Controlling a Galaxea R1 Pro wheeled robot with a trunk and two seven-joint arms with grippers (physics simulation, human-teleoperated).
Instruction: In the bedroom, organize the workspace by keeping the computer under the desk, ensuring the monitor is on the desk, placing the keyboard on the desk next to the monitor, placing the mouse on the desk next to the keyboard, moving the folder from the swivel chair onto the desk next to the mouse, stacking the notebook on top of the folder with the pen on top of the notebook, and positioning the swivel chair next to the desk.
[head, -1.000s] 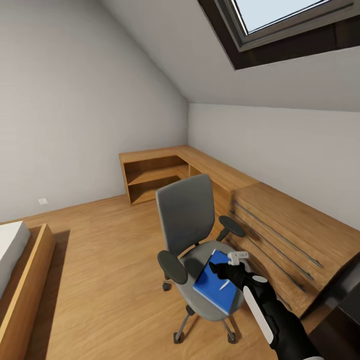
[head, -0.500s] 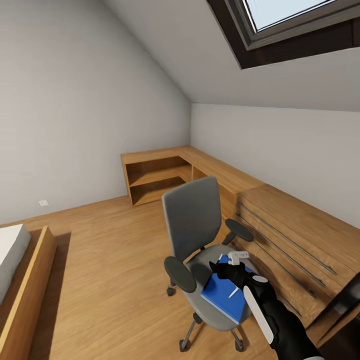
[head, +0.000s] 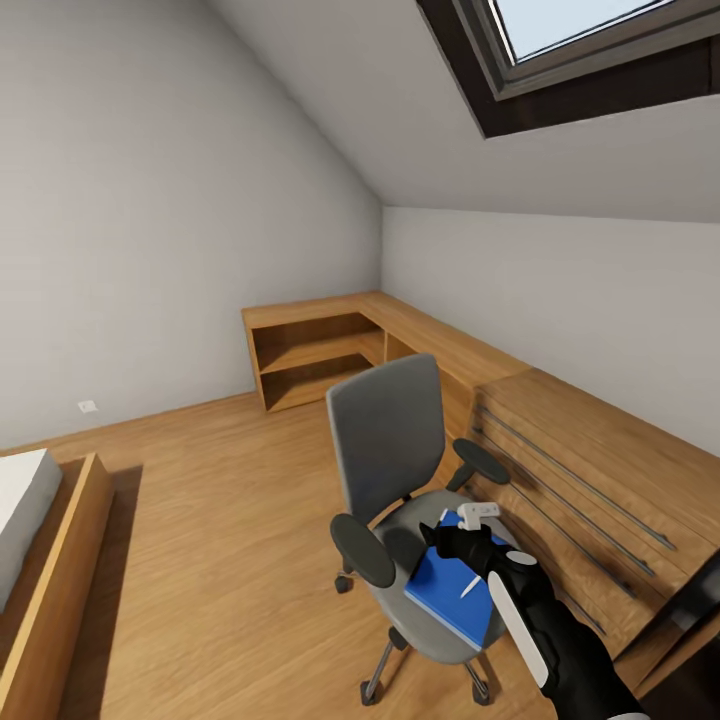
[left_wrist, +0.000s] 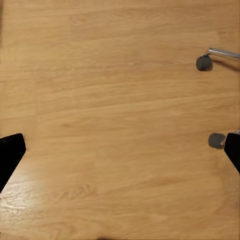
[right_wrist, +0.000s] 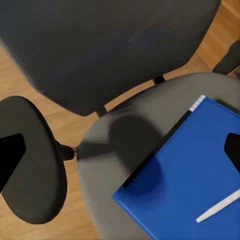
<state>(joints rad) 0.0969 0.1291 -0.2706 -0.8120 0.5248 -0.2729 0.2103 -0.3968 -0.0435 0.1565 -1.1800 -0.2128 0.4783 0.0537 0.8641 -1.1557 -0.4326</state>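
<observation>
Right gripper (right_wrist: 120, 150), our near one, hangs with its jaws spread wide and empty just above the flat bright blue folder (right_wrist: 187, 180) lying on the grey-seated swivel chair (head: 390, 440). We should first mind the thin white pen (right_wrist: 218, 206) resting on it, then pinch the folder's free edge.

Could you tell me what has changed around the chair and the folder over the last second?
The whole head view shifted, so the camera moved rather than the furniture; almost all of that shift came in the first half second. The right gripper still hovers open above the folder, holding nothing. The folder still lies on the swivel chair seat with the pen on top, and the left gripper still hangs open over the floor.
</observation>
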